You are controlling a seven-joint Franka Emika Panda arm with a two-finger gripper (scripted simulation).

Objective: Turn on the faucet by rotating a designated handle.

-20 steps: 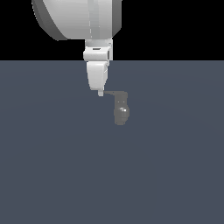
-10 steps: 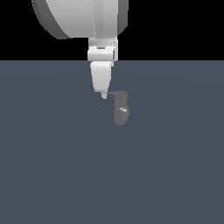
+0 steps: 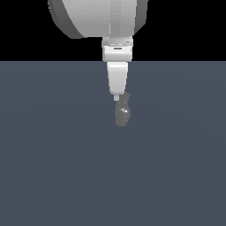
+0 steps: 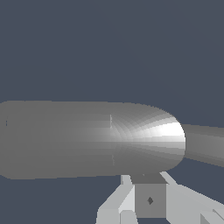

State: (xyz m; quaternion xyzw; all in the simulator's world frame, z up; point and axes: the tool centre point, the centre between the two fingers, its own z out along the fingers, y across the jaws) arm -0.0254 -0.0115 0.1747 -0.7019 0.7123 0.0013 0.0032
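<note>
White and tapering, the gripper (image 3: 117, 96) is seen in the exterior view hanging straight down from the big pale arm (image 3: 99, 17), with its tip set just at the top of the faucet (image 3: 122, 114). Whether the fingers are spread or pressed together cannot be told: from this side they are seen as one narrow wedge, and no gap is shown. Contact with the faucet top cannot be judged either, since the tip overlaps it in the picture.

The faucet is a small grey glossy body, stubby and rounded, standing upright on the dark blue-grey floor (image 3: 53, 167) near the middle of the exterior view. A bright highlight is carried on its side. A short darker piece is seen at its top, just to the exterior view's right of the gripper tip; it may be the handle, but its shape is too small to be made out.

In the wrist view the faucet (image 4: 87, 140) is shown very close, as a long rounded grey form, with a thinner grey part (image 4: 205, 144) running out from its rounded end. Pale finger parts (image 4: 118, 203) are seen just beside it.
</note>
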